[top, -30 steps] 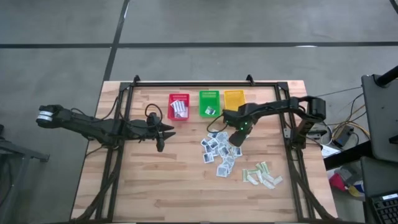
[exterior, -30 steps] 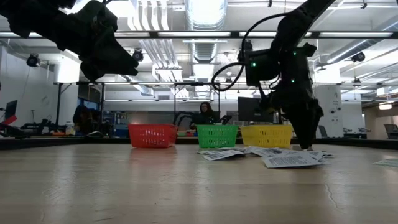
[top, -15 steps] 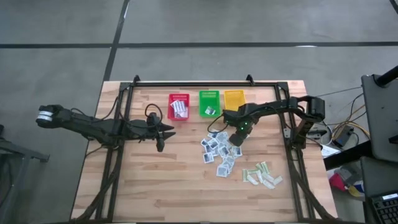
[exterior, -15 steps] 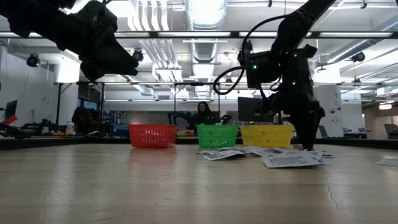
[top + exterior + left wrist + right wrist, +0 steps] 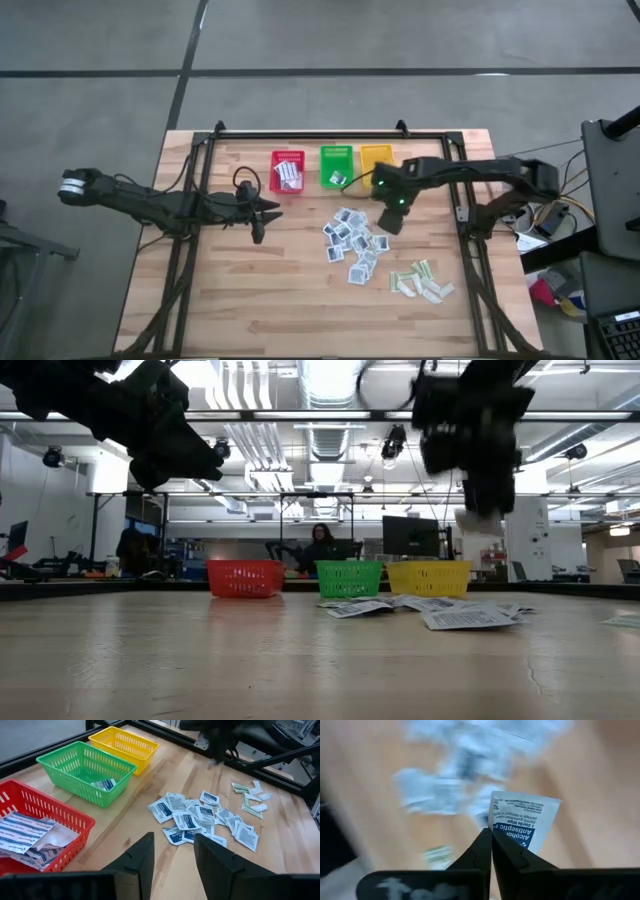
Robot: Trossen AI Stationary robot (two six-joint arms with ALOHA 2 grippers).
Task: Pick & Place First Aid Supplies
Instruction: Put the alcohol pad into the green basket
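Observation:
My right gripper (image 5: 392, 221) hangs above the right edge of the pile of small square white-blue packets (image 5: 350, 241), raised well off the table in the low view (image 5: 480, 508). It is shut on one white-blue wipe packet (image 5: 522, 822). Pale green-beige strips (image 5: 421, 280) lie flat nearer the table's near right. Oblong white packets (image 5: 27, 832) fill the red basket (image 5: 287, 171), and one square packet (image 5: 104, 784) lies in the green basket (image 5: 336, 165). My left gripper (image 5: 266, 215) waits open above the table's left centre, fingers apart in its wrist view (image 5: 173, 852). My right gripper pinches the wipe packet by its one edge (image 5: 496, 829) between the two shut fingers (image 5: 482, 847). The fingers point down from above. The packet is lifted clear of the table and shows as a pale patch below the fingers (image 5: 478, 520).
The yellow basket (image 5: 377, 160) stands right of the green one, all three in a row near the table's far edge. A black frame rail (image 5: 310, 133) borders the far side. Bare wood (image 5: 260, 290) stretches across the near left.
My right gripper has risen from the pile of square packets, carrying one packet up clear of the table, and shifted slightly toward the table's right. Its arm has swung outward to the right.

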